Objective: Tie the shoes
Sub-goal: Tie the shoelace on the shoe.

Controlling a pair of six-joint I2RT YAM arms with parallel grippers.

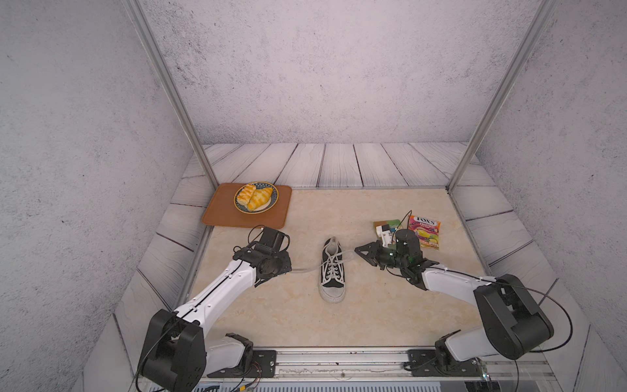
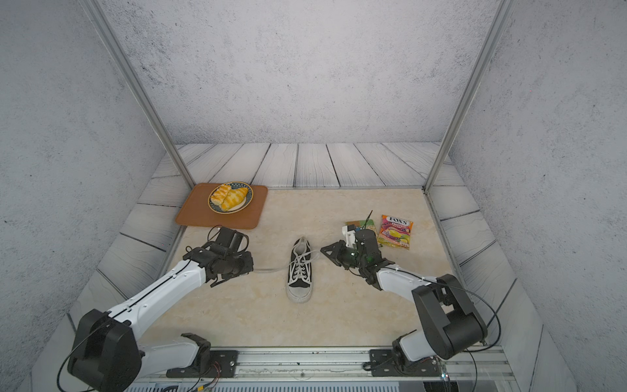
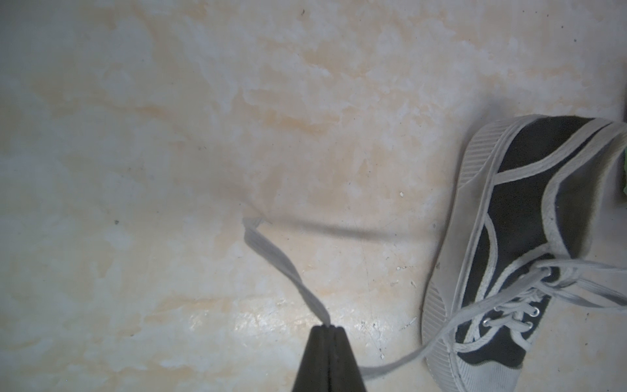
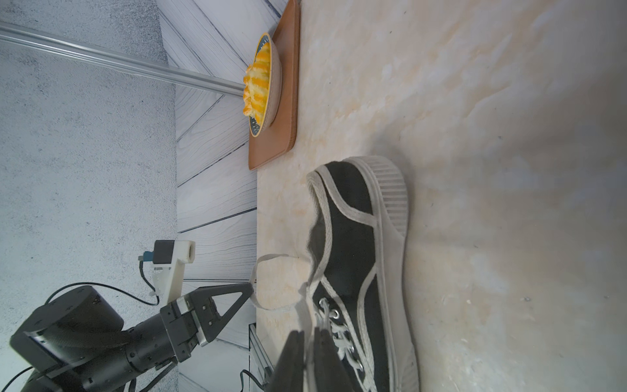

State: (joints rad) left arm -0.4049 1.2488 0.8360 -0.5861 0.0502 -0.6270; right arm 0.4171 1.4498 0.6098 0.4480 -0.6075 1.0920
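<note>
Top views both show the table (image 1: 390, 315) with the shoe (image 1: 331, 271) standing on its sole between the two arms. Its long axis lies crosswise to the line from one gripper to the other, toe toward the arm bases and heel away. The right gripper (image 1: 357, 250) sits just beside the heel half. The left gripper (image 3: 327, 328) is farther out on the opposite side, so the right arm is the nearer one.

From the top eyelets the left lace (image 1: 305, 270) runs sideways out to the left gripper, whose jaws are pressed together on it, with a short tail drooping to the table beyond. The right lace (image 1: 346, 254) runs out to the right gripper. In the right wrist view its fingers (image 4: 325, 353) stand almost together with the lace passing between them, but they are still part open, so it is not yet pinched.

The next move likely turns on carrying each lace back across the shoe's axis toward the other gripper. Whether the laces already cross in a first knot over the tongue cannot be made out, and from above the left wrist hides the left fingertips.
</note>
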